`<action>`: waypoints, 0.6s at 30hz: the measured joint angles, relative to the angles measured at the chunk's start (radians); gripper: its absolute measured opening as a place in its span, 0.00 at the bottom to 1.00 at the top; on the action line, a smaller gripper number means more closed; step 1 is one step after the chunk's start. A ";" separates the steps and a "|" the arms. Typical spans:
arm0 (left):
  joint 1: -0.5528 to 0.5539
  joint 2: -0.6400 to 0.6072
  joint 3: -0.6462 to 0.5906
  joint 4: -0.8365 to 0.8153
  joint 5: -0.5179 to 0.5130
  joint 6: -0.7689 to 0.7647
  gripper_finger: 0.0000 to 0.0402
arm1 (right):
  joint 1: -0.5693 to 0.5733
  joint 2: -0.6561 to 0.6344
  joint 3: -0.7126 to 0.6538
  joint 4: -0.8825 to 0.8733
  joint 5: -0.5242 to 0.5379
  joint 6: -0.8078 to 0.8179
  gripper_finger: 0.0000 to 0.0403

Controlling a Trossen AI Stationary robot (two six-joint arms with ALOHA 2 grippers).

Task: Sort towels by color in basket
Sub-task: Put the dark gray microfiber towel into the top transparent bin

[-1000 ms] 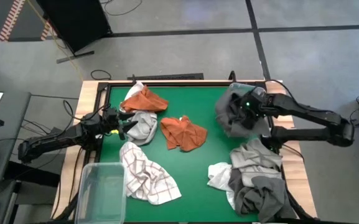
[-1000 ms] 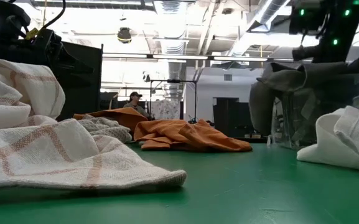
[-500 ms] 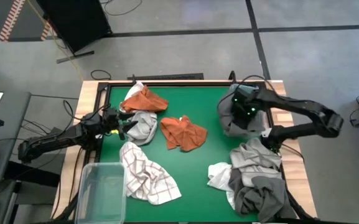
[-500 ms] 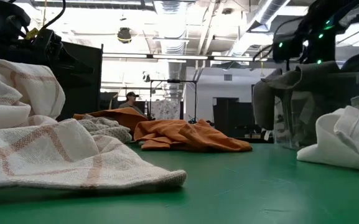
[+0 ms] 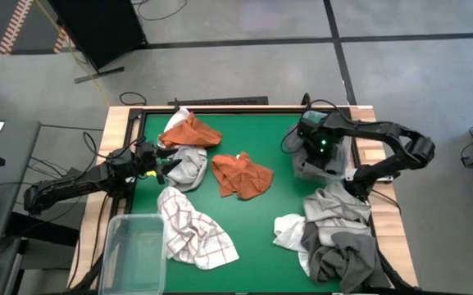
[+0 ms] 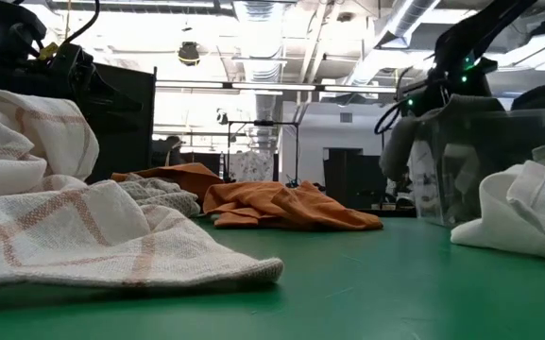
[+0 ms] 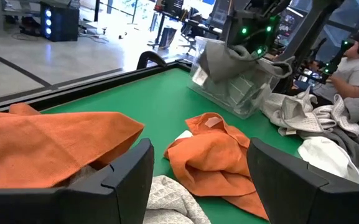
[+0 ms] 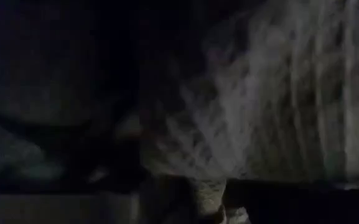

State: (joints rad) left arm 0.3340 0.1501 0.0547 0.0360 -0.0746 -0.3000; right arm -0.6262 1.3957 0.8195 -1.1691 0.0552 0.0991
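Dropping a grey towel (image 5: 306,156) into the clear bin (image 6: 485,165) looks like the step in hand: the right claw (image 5: 316,141) sits down inside it, directly over the cloth, and I cannot tell how its fingers stand. The left claw (image 7: 198,180) hovers spread beside a light grey cloth. Next, the right arm should lift clear without dragging the cloth out.

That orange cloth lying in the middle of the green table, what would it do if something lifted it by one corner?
The orange cloth would probably droop and hang limp, since it already lies crumpled in soft folds. It looks light, so a single pinch should likely carry it. Pushed instead, it would probably bunch up on the green table rather than slide whole.
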 joint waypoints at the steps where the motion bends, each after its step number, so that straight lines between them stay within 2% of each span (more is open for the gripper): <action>1: 0.000 0.000 0.000 0.000 0.000 0.000 0.61 | 0.001 -0.009 0.022 -0.026 0.000 0.005 0.58; 4: 0.000 0.000 0.000 0.000 0.000 0.000 0.61 | 0.014 -0.045 0.099 -0.106 0.000 0.020 0.67; 7: 0.000 0.000 0.000 0.000 0.000 0.000 0.61 | 0.033 -0.085 0.194 -0.185 0.011 0.037 0.70; 14: 0.000 0.000 0.000 0.000 0.000 0.000 0.61 | 0.088 -0.161 0.426 -0.280 0.044 0.094 0.71; 18: 0.000 0.000 0.000 0.000 0.000 0.000 0.61 | 0.140 -0.176 0.522 -0.257 0.052 0.107 0.71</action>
State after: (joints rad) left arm 0.3340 0.1501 0.0547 0.0357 -0.0742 -0.2999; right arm -0.4862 1.2198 1.3411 -1.4261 0.1070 0.2066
